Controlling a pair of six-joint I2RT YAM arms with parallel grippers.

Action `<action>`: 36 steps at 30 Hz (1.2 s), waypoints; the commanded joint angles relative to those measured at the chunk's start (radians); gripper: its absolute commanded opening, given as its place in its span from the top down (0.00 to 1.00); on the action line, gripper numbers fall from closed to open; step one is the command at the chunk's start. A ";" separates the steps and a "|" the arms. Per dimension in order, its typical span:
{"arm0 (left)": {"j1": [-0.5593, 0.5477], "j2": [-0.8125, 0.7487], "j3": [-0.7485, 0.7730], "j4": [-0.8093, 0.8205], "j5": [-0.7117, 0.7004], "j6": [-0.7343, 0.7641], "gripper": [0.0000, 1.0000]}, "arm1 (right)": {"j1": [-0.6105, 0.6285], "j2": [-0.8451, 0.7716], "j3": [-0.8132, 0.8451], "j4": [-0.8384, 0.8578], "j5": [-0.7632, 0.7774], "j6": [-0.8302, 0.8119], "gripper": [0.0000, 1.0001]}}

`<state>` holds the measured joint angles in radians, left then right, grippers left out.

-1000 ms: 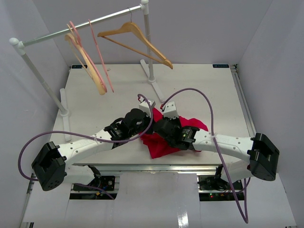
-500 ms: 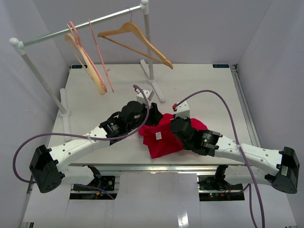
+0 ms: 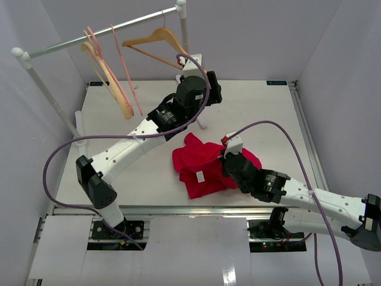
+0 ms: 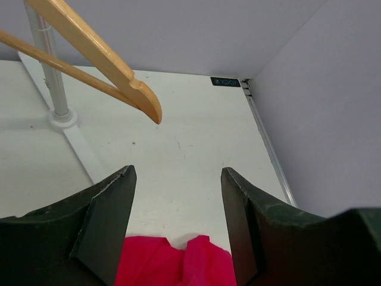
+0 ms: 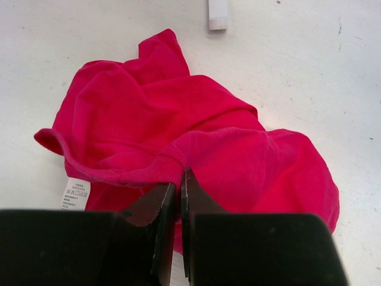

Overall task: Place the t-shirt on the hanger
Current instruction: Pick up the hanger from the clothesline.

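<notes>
So, left jaws gape open and empty, just short of the hanger (image 4: 107, 68) tip. The shirt (image 3: 199, 161) lies crumpled on the counter (image 3: 274, 113), light and floppy. Right jaws are pinched shut on its ribbed edge, probably the sanest hold.

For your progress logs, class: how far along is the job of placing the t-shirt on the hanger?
Done: the right pincer is shut on a fold of the t-shirt. In hand: the left pincer, open and empty, is up near the hanger's end. Left: the hanger hangs on the rail, the t-shirt lies crumpled on the table, and nothing is threaded yet.
</notes>
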<state>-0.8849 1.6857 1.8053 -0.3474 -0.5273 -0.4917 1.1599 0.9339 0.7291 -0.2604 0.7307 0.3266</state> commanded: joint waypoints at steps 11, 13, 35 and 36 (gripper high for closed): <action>0.071 0.202 0.190 0.203 -0.294 0.166 0.30 | 0.004 -0.097 -0.057 0.071 -0.030 -0.039 0.92; 0.073 0.190 0.147 0.272 -0.303 0.193 0.30 | 0.004 -0.096 -0.059 0.072 -0.038 -0.042 0.92; 0.169 0.239 0.126 0.313 -0.249 0.169 0.34 | 0.003 -0.111 -0.065 0.084 -0.068 -0.061 0.92; 0.169 0.231 0.115 0.310 -0.253 0.174 0.34 | 0.003 -0.112 -0.065 0.083 -0.068 -0.061 0.92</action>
<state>-0.7161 1.9581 1.9182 -0.0278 -0.7917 -0.3259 1.1599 0.8412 0.6619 -0.2253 0.6586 0.2790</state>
